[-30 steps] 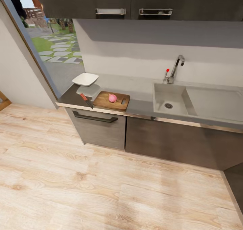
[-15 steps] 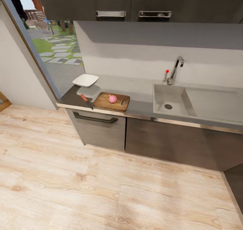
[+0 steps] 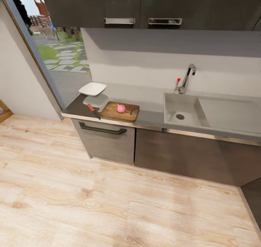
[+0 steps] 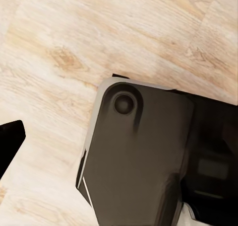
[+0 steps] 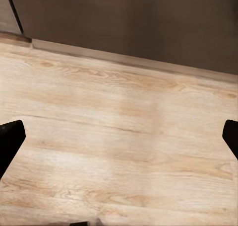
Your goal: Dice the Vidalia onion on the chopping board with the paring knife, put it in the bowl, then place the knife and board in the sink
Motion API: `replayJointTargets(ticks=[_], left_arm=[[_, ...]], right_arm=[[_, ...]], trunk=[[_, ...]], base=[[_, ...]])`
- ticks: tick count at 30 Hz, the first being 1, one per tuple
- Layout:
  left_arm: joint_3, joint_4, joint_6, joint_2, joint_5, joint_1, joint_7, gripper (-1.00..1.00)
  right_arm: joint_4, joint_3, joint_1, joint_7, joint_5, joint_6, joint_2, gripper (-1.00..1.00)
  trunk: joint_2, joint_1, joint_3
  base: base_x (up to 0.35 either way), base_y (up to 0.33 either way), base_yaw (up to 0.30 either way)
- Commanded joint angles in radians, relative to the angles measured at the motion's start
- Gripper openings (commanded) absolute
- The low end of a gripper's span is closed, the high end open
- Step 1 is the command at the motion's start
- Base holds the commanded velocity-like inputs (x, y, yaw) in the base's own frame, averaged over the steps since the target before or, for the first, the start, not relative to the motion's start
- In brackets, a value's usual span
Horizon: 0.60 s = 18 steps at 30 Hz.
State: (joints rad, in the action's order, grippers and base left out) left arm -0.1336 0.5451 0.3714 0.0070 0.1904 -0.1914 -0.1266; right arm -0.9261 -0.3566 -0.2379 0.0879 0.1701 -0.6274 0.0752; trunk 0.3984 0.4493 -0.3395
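Vidalia onion (image 3: 121, 108): whole, resting on the chopping board (image 3: 120, 111), near the board's middle.
Chopping board: flat on the surface (image 3: 152, 105), at the front edge toward the left end, above the cabinet fronts (image 3: 152, 149).
Paring knife (image 3: 93, 111): on the surface just left of the board, blade tip at the front edge.
Bowl (image 3: 92, 89): at the left end of the surface, behind the knife, toward the back.
Sink (image 3: 181, 113): set in the right half of the surface, well apart from the board; tap (image 3: 186, 77) at the back edge.
Right claw (image 5: 119, 136): wide open, gripping nothing; one fingertip (image 5: 10, 139) dark at each side edge of the frame; over the wood floor (image 5: 119, 151) before the cabinet base, well away from the onion.
Left claw: one dark fingertip (image 4: 9, 140) visible over the floor beside the robot's base (image 4: 144, 156); opening cannot be told.
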Motion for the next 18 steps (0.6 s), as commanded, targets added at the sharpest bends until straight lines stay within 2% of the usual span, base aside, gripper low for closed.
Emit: replayJointTargets(ticks=[1, 18], left_arm=[[-0.002, 0.001, -0.001, 0.000, 0.011, 0.000, -0.010, 1.00], [-0.002, 0.000, -0.002, 0.000, 0.011, 0.000, -0.010, 1.00]], right_arm=[[-0.001, -0.005, 0.000, 0.009, 0.003, -0.002, 0.002, 1.00], [0.006, -0.005, 0.000, 0.009, 0.003, -0.002, 0.002, 1.00]], trunk=[[0.002, 0.001, 0.000], [0.002, 0.001, 0.027]], base=[[0.000, 0.000, 0.000], [0.000, 0.000, 0.000]])
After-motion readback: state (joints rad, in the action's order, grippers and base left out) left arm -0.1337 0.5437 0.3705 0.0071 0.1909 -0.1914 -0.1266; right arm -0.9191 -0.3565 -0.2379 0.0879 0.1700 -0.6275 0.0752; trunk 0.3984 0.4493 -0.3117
